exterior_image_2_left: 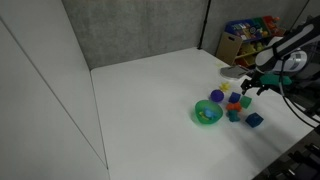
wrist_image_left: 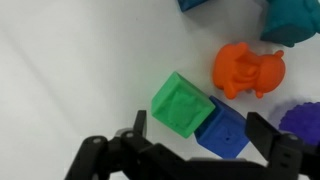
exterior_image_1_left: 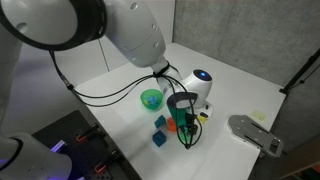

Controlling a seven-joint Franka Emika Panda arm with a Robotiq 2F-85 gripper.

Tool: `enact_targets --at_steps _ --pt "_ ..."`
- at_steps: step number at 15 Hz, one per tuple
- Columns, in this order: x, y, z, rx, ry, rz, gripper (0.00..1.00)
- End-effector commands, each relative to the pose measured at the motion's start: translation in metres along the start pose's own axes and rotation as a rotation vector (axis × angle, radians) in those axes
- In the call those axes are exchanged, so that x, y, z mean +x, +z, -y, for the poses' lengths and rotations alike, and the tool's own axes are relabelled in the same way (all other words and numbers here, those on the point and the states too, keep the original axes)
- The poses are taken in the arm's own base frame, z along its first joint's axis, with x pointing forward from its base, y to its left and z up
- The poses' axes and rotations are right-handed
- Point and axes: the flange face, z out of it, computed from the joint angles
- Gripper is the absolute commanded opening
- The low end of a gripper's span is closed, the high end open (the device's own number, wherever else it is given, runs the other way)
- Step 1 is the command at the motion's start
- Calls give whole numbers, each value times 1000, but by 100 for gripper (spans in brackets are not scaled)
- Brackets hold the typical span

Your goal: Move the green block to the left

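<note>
The green block (wrist_image_left: 182, 104) is a small bright green cube on the white table, in the wrist view. Its corner touches a blue cube (wrist_image_left: 226, 133). My gripper (wrist_image_left: 200, 136) is open, and its two dark fingers stand on either side of the two cubes, above them. In both exterior views the gripper (exterior_image_1_left: 183, 116) (exterior_image_2_left: 250, 88) hovers over the cluster of small coloured shapes. I can make out the green block in the second.
An orange figure (wrist_image_left: 250, 70), a teal block (wrist_image_left: 295, 22) and a purple shape (wrist_image_left: 305, 118) lie close by. A green bowl (exterior_image_1_left: 151, 99) (exterior_image_2_left: 207, 113) sits beside the cluster. A grey object (exterior_image_1_left: 255, 133) lies nearby. Teal blocks (exterior_image_1_left: 160, 123) lie in the cluster.
</note>
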Motion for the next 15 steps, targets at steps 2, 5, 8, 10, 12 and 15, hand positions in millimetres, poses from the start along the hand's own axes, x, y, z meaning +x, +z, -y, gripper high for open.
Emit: enact_targets --at_steps 2,5,8,10,12,15 --pt "-17 -20 -15 -6 -51 7 100" --pt "-14 -14 -22 -21 -48 -21 100" --pt "-6 -9 -27 -32 -33 -52 100" --pt "0 -5 -31 -43 -22 -75 100" --pt "7 2 -37 -55 -5 -97 100" --pt "15 16 -43 -54 16 -106 100"
